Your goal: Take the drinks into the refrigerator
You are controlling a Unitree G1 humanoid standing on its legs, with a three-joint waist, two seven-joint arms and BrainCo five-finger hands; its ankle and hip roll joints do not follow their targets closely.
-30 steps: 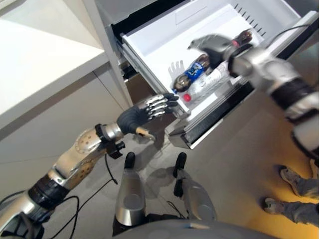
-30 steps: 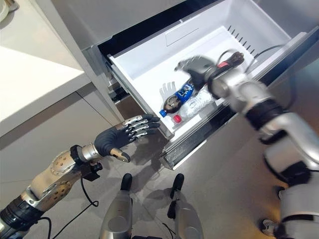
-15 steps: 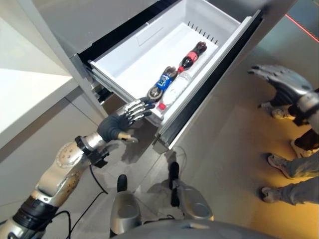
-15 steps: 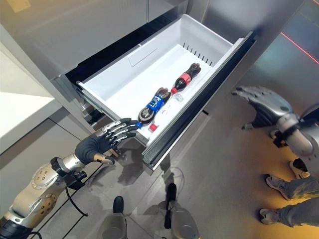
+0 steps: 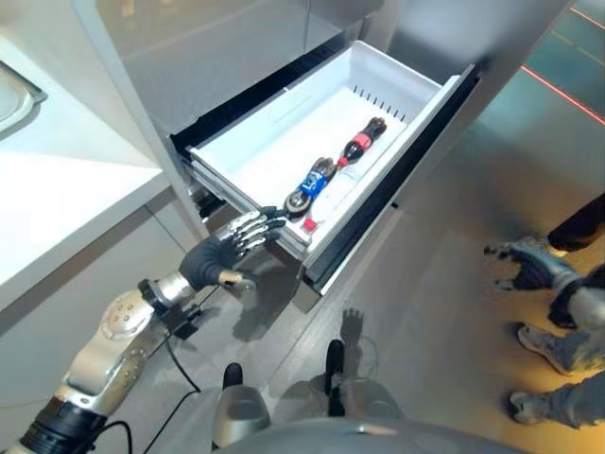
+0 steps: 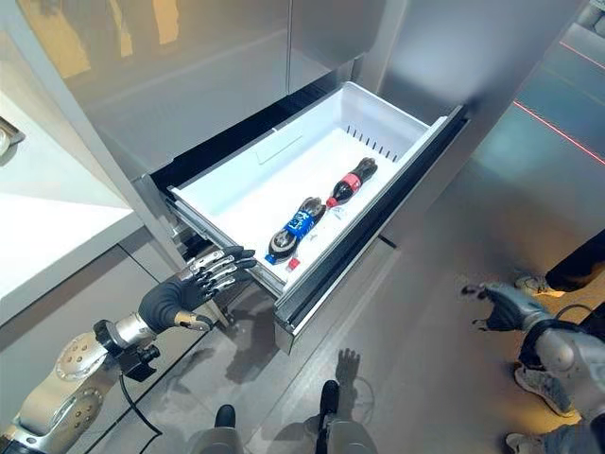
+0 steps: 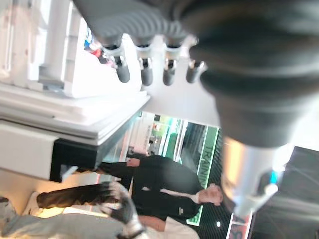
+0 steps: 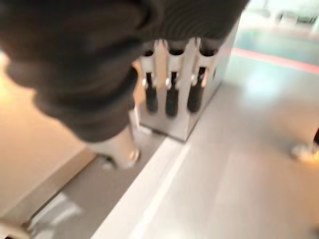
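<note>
Left hand (image 5: pixel 219 257) spread, empty, by drawer (image 5: pixel 253 163) | right hand (image 6: pixel 499 305) loose, empty | bottles (image 6: pixel 295 225) inside

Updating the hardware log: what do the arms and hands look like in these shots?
Both arms are silver-grey metal with dark bands at the joints. The left hand and right hand each have a dark ribbed cover over the back and wrist, silver fingers with dark tips, and a thumb set apart. A round perforated silver housing sits on the left forearm.
</note>
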